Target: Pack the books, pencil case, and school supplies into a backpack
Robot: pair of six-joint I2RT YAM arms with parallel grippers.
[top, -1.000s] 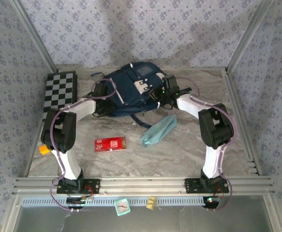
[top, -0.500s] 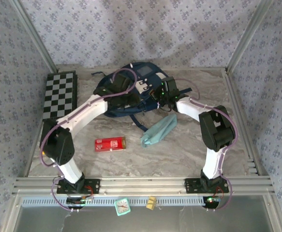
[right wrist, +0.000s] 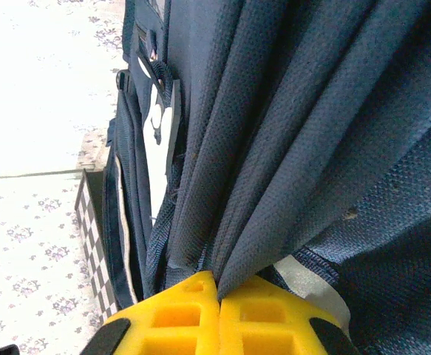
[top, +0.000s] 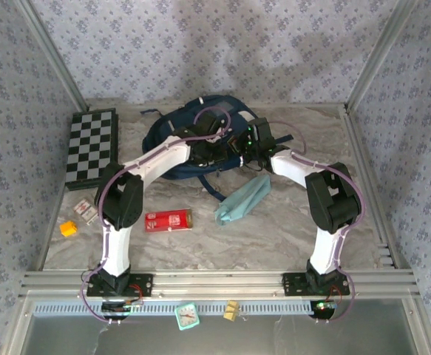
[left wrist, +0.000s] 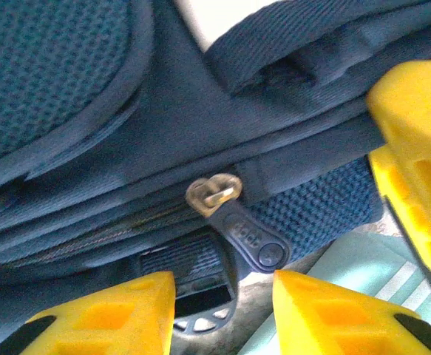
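The navy backpack [top: 172, 135] lies at the back middle of the table. My right gripper [top: 241, 146] is at its right edge, shut on a bunched fold of the backpack's fabric [right wrist: 274, 170]. My left arm reaches across the bag, and my left gripper [left wrist: 222, 285] stands open just short of a dark zipper pull [left wrist: 250, 238] on a brass slider [left wrist: 214, 192], with nothing between its fingers. The teal pencil case [top: 243, 198] lies in front of the bag. Left of the pencil case are the red box [top: 168, 220] and, further left, the orange block [top: 68, 228]. The books are out of view.
A black-and-white chequered board [top: 91, 148] lies at the back left. Two small flat pieces [top: 86, 210] sit near the orange block. A loose dark strap [top: 214, 186] trails from the bag toward the pencil case. Metal frame posts and patterned walls close in the table.
My left arm has swung right from the bag's left side, across the bag to its right front by the right gripper. The right gripper has kept its hold.
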